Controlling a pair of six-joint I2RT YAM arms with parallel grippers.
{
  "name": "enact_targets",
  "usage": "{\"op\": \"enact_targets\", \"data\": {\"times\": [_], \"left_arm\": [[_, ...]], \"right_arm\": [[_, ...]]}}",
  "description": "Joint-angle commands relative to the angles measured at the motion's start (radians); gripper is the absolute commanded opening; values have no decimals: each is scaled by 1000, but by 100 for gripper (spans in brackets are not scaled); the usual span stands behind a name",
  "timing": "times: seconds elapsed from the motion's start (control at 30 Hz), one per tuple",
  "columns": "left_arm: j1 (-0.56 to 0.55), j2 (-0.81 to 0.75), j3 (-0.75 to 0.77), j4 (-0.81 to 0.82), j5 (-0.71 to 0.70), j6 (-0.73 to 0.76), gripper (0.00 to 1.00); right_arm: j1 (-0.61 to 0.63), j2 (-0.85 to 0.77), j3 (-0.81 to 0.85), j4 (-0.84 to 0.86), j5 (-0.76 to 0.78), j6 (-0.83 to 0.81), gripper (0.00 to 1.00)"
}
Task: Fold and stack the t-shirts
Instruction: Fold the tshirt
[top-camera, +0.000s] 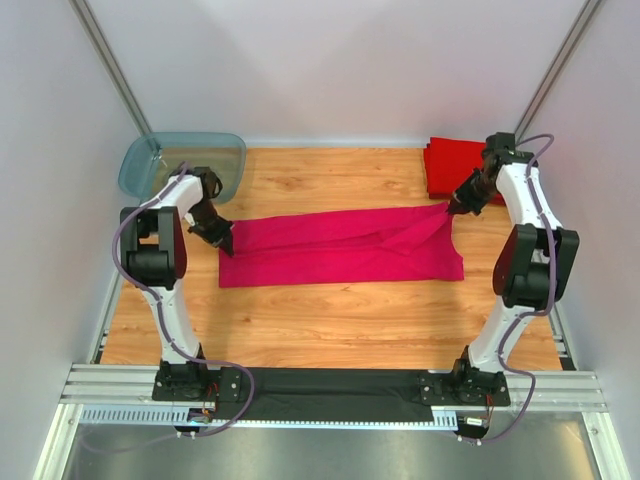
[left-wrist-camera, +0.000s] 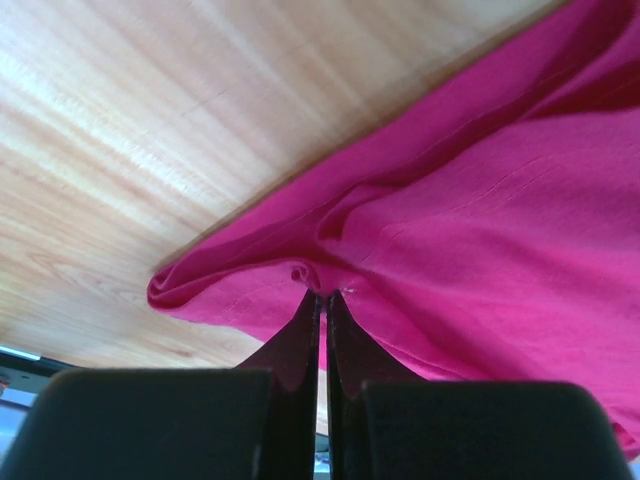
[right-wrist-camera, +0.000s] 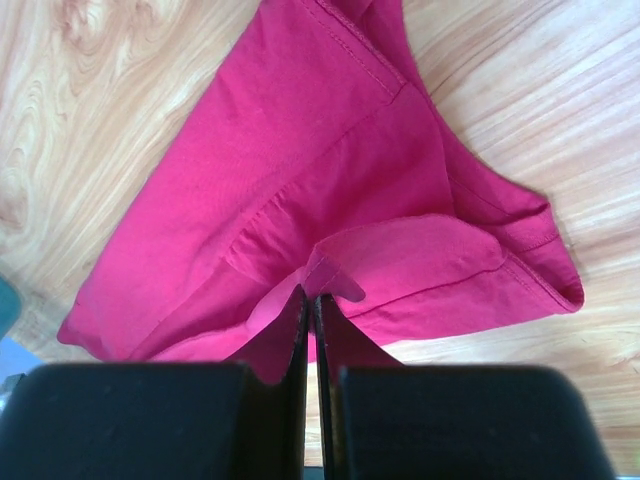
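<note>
We see a magenta t-shirt (top-camera: 340, 248) lying stretched out lengthwise across the middle of the wooden table (top-camera: 330, 320), running from near the left edge toward the right edge. It is folded into a long band, with its right end broader than its left.

Our left gripper (top-camera: 226, 243) is at the shirt's left end. In the left wrist view its fingers (left-wrist-camera: 300, 340) are pressed together with a bunched fold of the magenta cloth caught at their tips, and the fabric there is puckered and lifted slightly off the wood.

Our right gripper (top-camera: 450, 207) is at the far right corner of the shirt. In the right wrist view its fingers (right-wrist-camera: 290, 340) are likewise closed tight, nipping a small flap of hemmed cloth. From that corner the shirt rises to the pinch and creases fan out across it.

In the far right corner of the table lies a stack of brighter red t-shirts (top-camera: 450, 160), folded into a neat rectangle. The right arm covers part of it, so we cannot tell how many are stacked there.

The one container is a translucent blue-grey tub (top-camera: 140, 165) at the far left corner, partly overhanging the table's left edge. The wood grain shows through its floor, and the left arm crosses its near rim. Both sets of shirts lie on the table outside the tub.
</note>
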Motion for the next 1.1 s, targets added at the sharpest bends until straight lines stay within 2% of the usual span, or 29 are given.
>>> {"op": "enact_targets", "data": {"times": [0.0,0.07,0.2,0.3,0.4,0.43,0.53,0.67,0.7,0.8,0.9,1.07], "left_arm": [[-4,29,78,-63,-24,32,0],[-5,41,105,-73,-29,35,1],[-7,51,139,-114,-45,43,18],[-7,57,185,-149,-64,67,27],[-7,54,234,-182,-94,101,32],[-7,51,256,-191,-102,107,33],[-36,25,254,-185,-93,146,33],[-74,-52,167,-32,6,218,33],[-82,-92,136,13,87,245,33],[-99,-138,6,169,233,271,35],[-108,-127,-48,211,284,296,36],[-109,-97,-80,193,241,319,36]], "right_arm": [[9,30,49,15,-14,-20,0],[9,53,60,15,-8,-19,1],[9,111,122,4,6,-26,8],[9,161,225,-39,19,-35,15],[21,168,300,-90,47,-45,31],[27,160,302,-96,61,-48,33],[67,116,244,-85,56,-54,36],[124,27,17,24,-16,-23,44],[142,-5,-84,80,-28,-16,45],[180,-38,-227,158,-49,29,49],[205,-53,-285,205,-57,49,50],[215,-42,-302,226,-40,53,51]]}}
